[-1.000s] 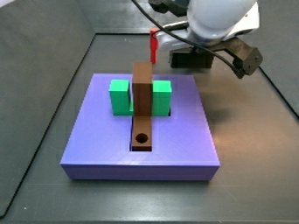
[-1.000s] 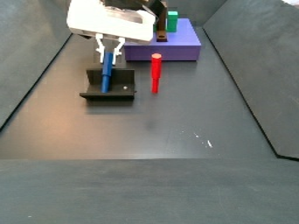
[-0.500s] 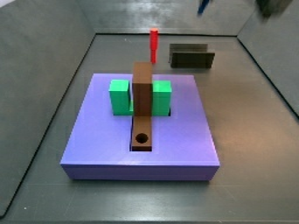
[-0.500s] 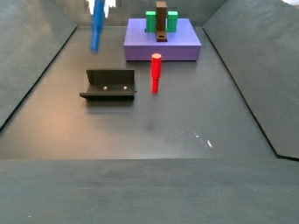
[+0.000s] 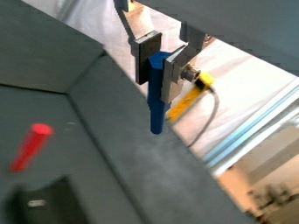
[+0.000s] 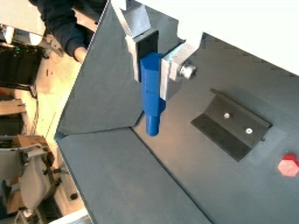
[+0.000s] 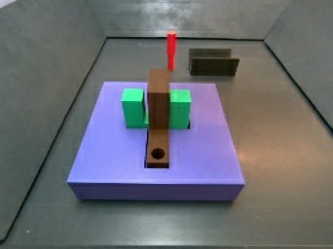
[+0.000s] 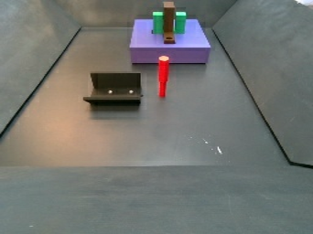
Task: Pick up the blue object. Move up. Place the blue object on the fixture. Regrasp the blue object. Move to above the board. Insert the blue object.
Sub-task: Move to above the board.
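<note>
Blue peg [image 5: 156,92] hangs clamped by its upper end between the silver plates of the gripper [image 5: 162,63], and the same hold shows in both wrist views [image 6: 151,94]. The jaws stand closed on it, dark pads pressed to either side, so most of its length points free below them. I judge that grip suits a push into a hole: a long bare tip leaves room to go in before the fingers [image 6: 138,39] meet anything.

Neither side view shows the gripper or the peg; both are out of those frames, which I take to mean the arm is carried high above the floor.

On the floor, the fixture [image 7: 213,63] stands empty in both side views [image 8: 113,89], its open tray holding nothing (it also shows in a wrist view [image 6: 233,124]). The red peg [image 8: 163,77] stands upright just beside it, at about three o'clock of it in that side view, and apart from it.

The board [image 7: 92,156] lies well apart from the fixture. On it two green blocks [image 7: 132,107] flank a brown strip [image 7: 159,102], and the round hole [image 7: 159,154] near the strip's end at six o'clock is empty. My reading is that the regrasp is done and the carry towards the board is in hand, with the insertion not yet begun.
</note>
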